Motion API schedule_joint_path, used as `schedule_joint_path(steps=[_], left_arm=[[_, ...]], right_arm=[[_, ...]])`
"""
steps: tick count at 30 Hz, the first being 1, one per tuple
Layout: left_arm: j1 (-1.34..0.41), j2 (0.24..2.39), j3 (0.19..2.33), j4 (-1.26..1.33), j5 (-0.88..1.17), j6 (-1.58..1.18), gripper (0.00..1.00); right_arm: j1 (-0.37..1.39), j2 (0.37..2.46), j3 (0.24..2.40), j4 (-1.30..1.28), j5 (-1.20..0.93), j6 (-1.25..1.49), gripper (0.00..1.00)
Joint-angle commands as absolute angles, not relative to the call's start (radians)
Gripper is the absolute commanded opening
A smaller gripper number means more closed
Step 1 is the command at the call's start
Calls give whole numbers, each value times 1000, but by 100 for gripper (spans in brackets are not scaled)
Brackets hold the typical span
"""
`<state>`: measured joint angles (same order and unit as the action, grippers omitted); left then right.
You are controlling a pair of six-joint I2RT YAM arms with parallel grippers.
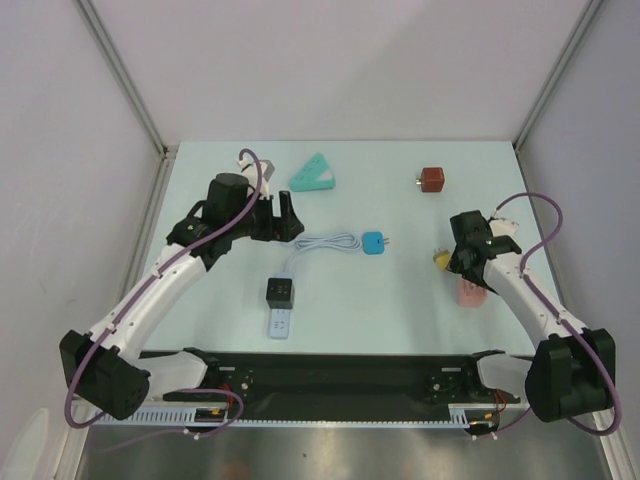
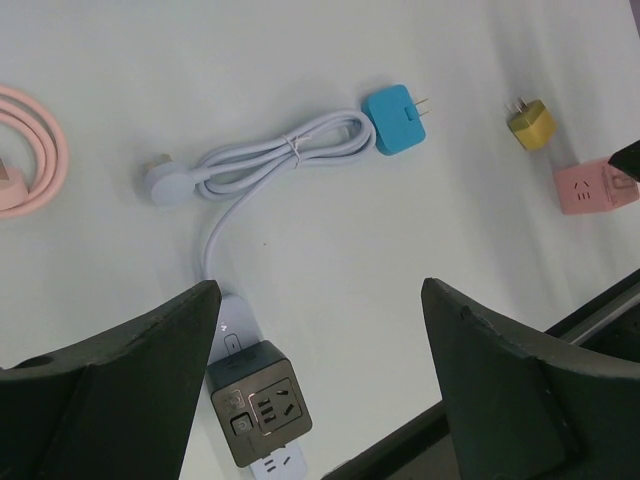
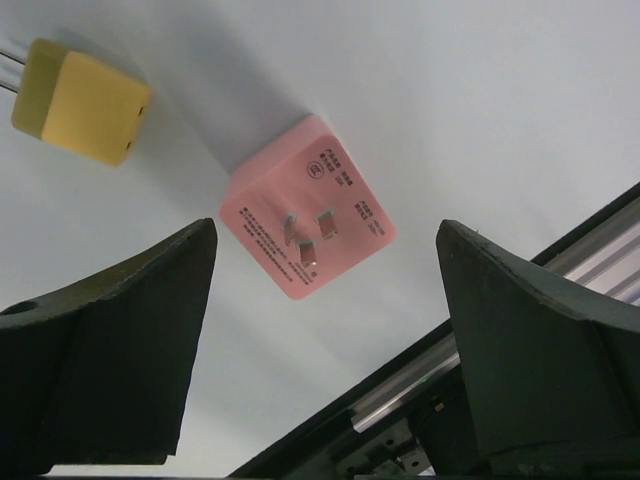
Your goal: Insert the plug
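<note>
A white power strip [image 1: 280, 322] lies at the near middle with a black cube adapter [image 1: 281, 291] plugged on it; both show in the left wrist view, adapter [image 2: 260, 405] and strip [image 2: 232, 325]. Its coiled cable [image 1: 325, 242] ends beside a blue plug [image 1: 374, 243], which also shows in the left wrist view [image 2: 392, 119]. A pink cube plug [image 3: 308, 222] lies prongs up, a yellow plug [image 3: 85, 103] beside it. My left gripper [image 1: 283, 213] is open and empty above the table, the adapter near its left finger [image 2: 120, 390]. My right gripper [image 3: 325, 340] is open and empty over the pink plug [image 1: 470, 293].
A teal wedge [image 1: 313, 175] and a red cube [image 1: 432, 180] sit at the far side. A pink cable [image 2: 25, 150] lies at the far left. The yellow plug [image 1: 440, 258] is close to the right gripper. The black rail [image 1: 340, 375] runs along the near edge.
</note>
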<state>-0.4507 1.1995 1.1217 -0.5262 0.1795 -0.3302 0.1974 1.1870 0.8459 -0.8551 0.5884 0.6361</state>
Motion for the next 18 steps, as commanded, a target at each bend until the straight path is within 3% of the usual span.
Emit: schedule_joint_path(steps=[1,10,18], left_arm=[[-454,1154,1115,-495,189,-299,88],[-454,1149,1115,-494,184,-305,88],[-454,1127,1114,-494,178,-318,87]], right_arm=[[181,1218,845,-770,548,559,96],[178,1275,818,-690,425,488,92],[215,1264,813,-670,313,502,68]])
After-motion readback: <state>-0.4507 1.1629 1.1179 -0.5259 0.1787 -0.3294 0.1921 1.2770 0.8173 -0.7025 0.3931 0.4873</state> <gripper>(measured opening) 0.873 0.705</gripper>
